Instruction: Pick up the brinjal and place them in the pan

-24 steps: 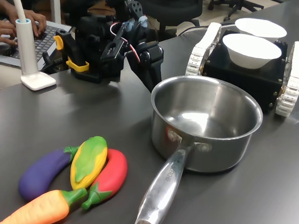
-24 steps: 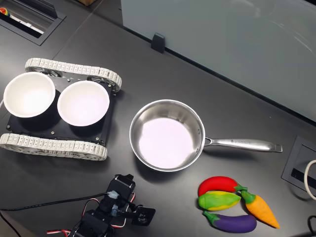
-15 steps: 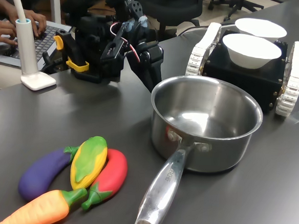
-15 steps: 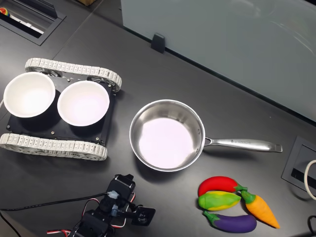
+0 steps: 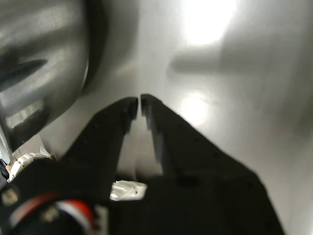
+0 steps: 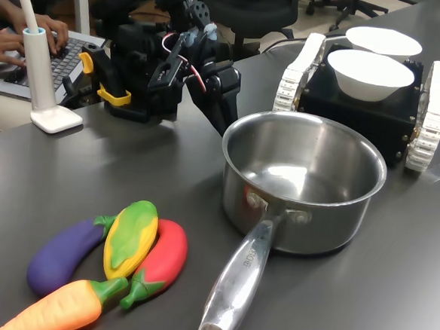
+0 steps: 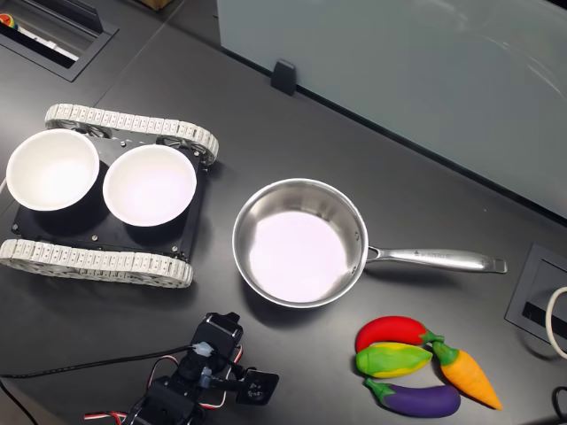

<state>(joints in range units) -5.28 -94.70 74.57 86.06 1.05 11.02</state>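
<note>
The purple brinjal [image 6: 66, 254] [image 7: 415, 399] lies on the dark table beside other toy vegetables, at the lower left of the first exterior view and the lower right of the second exterior view. The steel pan [image 6: 353, 212] [image 7: 259, 212] stands empty mid-table, and its shiny wall [image 5: 39, 58] shows in the wrist view. My gripper [image 5: 137, 104] [image 6: 224, 124] [image 7: 259, 387] hangs low over the table just outside the pan, far from the brinjal. Its black fingertips nearly touch and hold nothing.
A yellow-green corn [image 6: 130, 236], a red chilli [image 6: 162, 261] and an orange carrot [image 6: 55, 313] lie against the brinjal. A black tracked vehicle [image 7: 97, 232] carries two white bowls [image 7: 149, 184]. A white stand [image 6: 46, 107] and a person's hands on a keyboard [image 6: 21, 38] are beside the arm.
</note>
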